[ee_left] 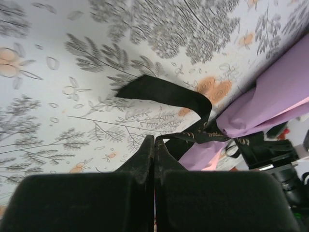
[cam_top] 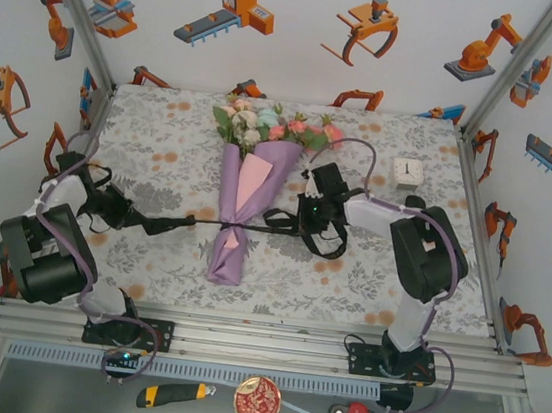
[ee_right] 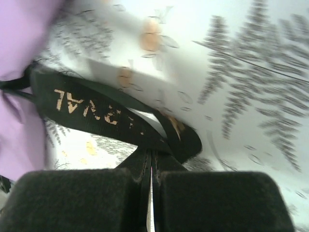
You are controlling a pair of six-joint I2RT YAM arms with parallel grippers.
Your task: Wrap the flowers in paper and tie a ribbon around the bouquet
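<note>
Ribbon, floppy black fabric clamped by both jaws, cinches the lilac paper cone.

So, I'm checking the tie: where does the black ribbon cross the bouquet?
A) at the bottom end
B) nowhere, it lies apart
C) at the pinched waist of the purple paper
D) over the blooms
C: the ribbon crosses the paper where it pinches in, well below the flowers.

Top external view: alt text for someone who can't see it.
A purple-paper bouquet lies on a floral tablecloth, black ribbon around its middle. The left gripper and right gripper grip the ribbon on either side.
</note>
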